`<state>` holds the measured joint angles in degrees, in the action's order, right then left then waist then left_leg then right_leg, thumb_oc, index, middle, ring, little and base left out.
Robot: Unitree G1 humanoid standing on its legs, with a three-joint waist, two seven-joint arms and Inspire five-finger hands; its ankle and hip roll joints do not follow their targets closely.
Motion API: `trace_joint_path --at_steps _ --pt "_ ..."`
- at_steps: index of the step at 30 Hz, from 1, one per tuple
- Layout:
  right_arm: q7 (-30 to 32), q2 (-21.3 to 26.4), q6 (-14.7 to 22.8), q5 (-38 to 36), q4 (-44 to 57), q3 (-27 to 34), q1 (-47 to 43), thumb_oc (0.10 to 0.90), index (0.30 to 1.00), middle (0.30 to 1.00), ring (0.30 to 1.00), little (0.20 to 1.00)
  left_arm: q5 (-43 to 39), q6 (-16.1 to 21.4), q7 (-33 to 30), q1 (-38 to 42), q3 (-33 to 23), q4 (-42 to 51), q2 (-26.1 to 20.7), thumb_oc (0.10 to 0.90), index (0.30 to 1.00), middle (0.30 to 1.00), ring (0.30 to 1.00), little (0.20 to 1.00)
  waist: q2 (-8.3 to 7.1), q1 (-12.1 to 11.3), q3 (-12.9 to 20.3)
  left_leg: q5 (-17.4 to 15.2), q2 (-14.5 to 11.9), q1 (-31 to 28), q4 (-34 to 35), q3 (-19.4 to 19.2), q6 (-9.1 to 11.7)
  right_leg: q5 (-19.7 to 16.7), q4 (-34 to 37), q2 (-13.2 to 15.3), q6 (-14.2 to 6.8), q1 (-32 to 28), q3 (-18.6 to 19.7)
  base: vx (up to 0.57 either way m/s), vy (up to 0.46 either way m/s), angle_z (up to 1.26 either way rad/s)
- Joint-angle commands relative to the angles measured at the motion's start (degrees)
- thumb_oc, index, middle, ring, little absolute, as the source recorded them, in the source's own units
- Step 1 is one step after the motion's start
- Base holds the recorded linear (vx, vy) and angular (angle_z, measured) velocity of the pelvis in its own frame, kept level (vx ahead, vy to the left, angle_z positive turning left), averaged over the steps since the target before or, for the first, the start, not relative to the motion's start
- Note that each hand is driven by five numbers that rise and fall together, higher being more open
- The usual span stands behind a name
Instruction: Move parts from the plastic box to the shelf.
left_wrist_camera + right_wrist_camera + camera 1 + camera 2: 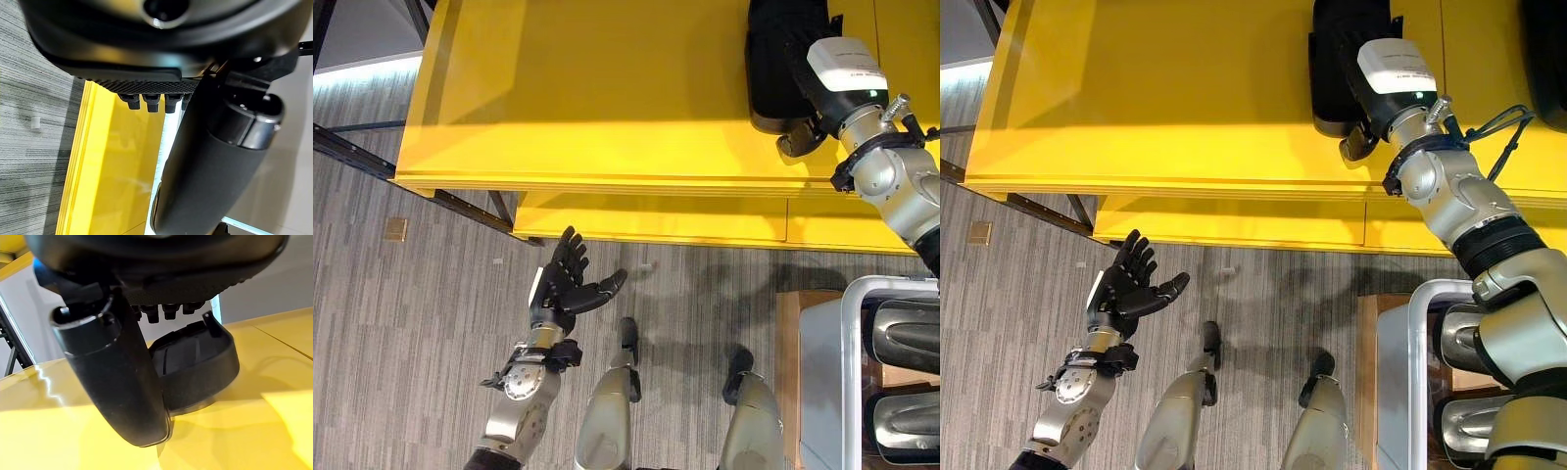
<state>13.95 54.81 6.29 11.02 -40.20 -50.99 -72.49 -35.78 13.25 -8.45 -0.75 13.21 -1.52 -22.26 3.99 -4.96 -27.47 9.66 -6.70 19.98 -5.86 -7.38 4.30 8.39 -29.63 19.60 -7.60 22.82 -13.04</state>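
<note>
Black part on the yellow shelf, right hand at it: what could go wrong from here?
1. The black part lies near the front edge of the yellow shelf; if the right hand drags on pulling back, the part might slide off.
2. The hand's fingers are hidden against the part, and though spread open, they could still catch on it.
3. The left hand hangs open over the floor, below the shelf; raising it carelessly could strike the edge.
</note>
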Motion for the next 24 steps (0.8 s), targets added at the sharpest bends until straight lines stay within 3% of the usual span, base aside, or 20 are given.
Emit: trace_joint_path --at_steps 1,24 --pt "2.7 1.2 2.4 -2.0 2.4 -0.8 -13.5 0.900 1.000 1.000 1.000 1.000 -1.2 7.0 0.5 1.0 -2.3 9.0 -4.5 0.900 1.000 1.000 1.000 1.000 -2.81 -1.2 1.8 -9.2 -4.9 -0.5 -6.9 2.1 3.4 -6.3 8.0 -0.5 0.3 -1.7 2.2 0.00 0.000 0.00" --pt "4.0 2.3 2.2 -2.8 0.2 -0.9 -15.6 0.900 1.000 1.000 1.000 1.000 -1.1 7.2 0.6 0.2 -3.1 8.7 -5.2 0.900 1.000 1.000 1.000 1.000 -3.18 -1.9 1.2 -10.0 -4.6 2.4 -9.1 2.6 3.0 -6.5 7.5 -0.3 0.3 0.0 2.0 0.00 0.000 0.00"
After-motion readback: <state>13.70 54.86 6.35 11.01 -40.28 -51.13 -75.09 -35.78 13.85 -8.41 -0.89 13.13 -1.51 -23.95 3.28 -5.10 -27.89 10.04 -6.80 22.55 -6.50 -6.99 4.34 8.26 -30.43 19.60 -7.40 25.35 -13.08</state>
